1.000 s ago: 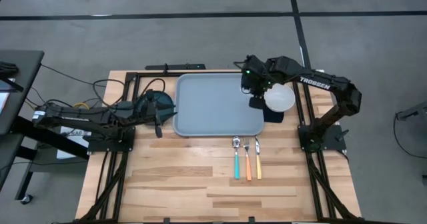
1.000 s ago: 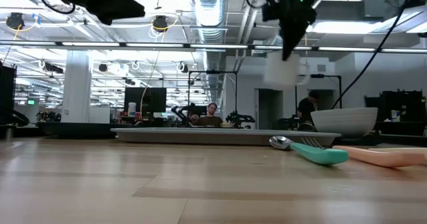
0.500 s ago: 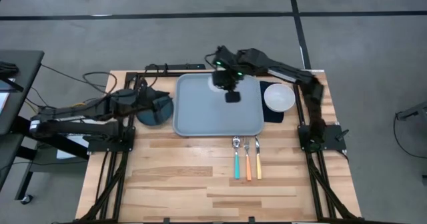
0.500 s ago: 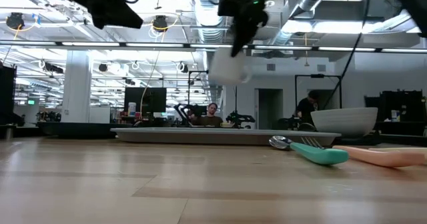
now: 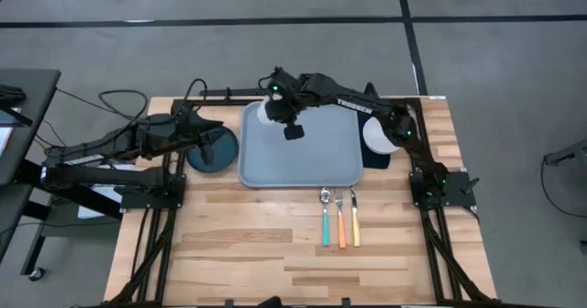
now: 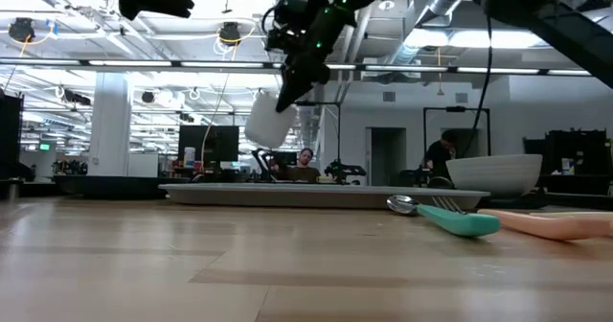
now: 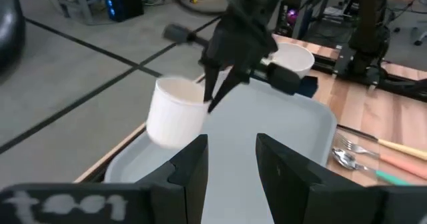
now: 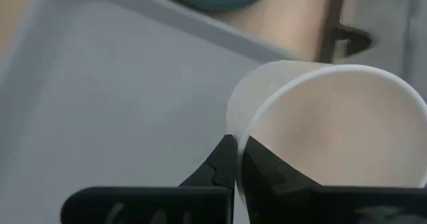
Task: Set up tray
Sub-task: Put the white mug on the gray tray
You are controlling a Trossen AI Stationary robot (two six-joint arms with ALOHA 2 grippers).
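Carrying: white cup (image 6: 269,121) is pinched at its rim by right gripper (image 8: 235,159), now moved across to tray's (image 5: 303,166) far-left corner
Left gripper (image 7: 230,159): held spread beside the teal plate (image 5: 213,152)
Meaning: cup placement on tray is judged near

We see the right gripper (image 5: 272,113) has swung across from over the white bowl (image 5: 384,135) at the table's right side to the far left corner of the tray (image 5: 300,166), carrying the white cup (image 6: 267,119) with it, fingers pinched on the rim. In the low view the cup has travelled leftward and hangs tilted above the tray. The right arm is now stretched out across the tray. The left gripper (image 5: 213,127) has moved only a little and is still near the teal plate (image 5: 209,154), fingers apart.
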